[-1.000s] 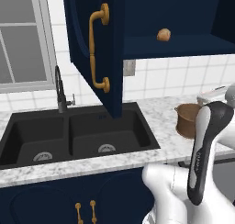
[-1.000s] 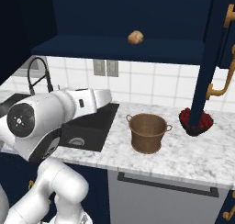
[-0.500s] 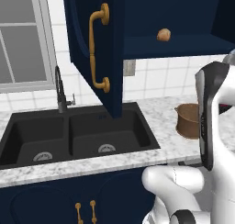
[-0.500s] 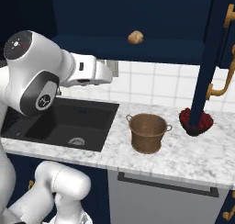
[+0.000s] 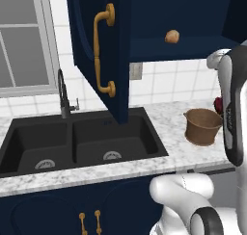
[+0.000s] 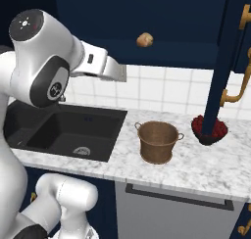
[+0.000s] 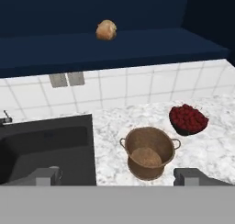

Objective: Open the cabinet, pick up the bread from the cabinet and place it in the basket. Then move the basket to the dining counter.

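Arm has swung up from low over the sink, claw (image 7: 117, 177) now spread wide and empty, bread (image 7: 106, 30) on the open cabinet (image 7: 137, 48) shelf at 12 o'clock, basket (image 7: 148, 152) on tabletop (image 7: 206, 149) below.

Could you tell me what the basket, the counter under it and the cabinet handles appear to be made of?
Basket: looks like aged brown metal, perhaps copper, with a smooth mottled surface.
Counter: seems polished stone, white-grey with marbled speckling.
Cabinet handle: apparently brass, a golden satin sheen; painted metal is possible in this rendering.
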You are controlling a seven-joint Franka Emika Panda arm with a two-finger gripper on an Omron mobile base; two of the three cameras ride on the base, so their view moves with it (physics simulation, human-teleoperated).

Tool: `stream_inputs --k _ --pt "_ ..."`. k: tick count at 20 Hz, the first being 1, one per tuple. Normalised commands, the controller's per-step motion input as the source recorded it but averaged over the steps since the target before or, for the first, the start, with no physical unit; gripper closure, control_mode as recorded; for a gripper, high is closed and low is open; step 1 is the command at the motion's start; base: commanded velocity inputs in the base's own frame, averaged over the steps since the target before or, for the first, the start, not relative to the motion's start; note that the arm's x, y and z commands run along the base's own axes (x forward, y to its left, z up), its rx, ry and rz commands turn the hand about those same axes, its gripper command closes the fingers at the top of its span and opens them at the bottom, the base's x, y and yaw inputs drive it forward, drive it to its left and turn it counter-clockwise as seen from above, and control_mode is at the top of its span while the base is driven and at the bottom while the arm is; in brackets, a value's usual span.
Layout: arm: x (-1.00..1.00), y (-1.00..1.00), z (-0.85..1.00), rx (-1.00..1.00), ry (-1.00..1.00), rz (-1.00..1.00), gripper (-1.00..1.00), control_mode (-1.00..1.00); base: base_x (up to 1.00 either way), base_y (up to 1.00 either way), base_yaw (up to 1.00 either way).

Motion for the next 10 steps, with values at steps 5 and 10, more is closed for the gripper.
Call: stream_inputs --k 5,10 --pt "0.68 0.05 0.11 0.0 0.08 -0.15 -1.0 -1.0 0.0 0.0 0.0" --pt "0.6 0.0 0.21 0.02 0.06 0.0 -1.0 -1.0 0.0 0.0 0.0"
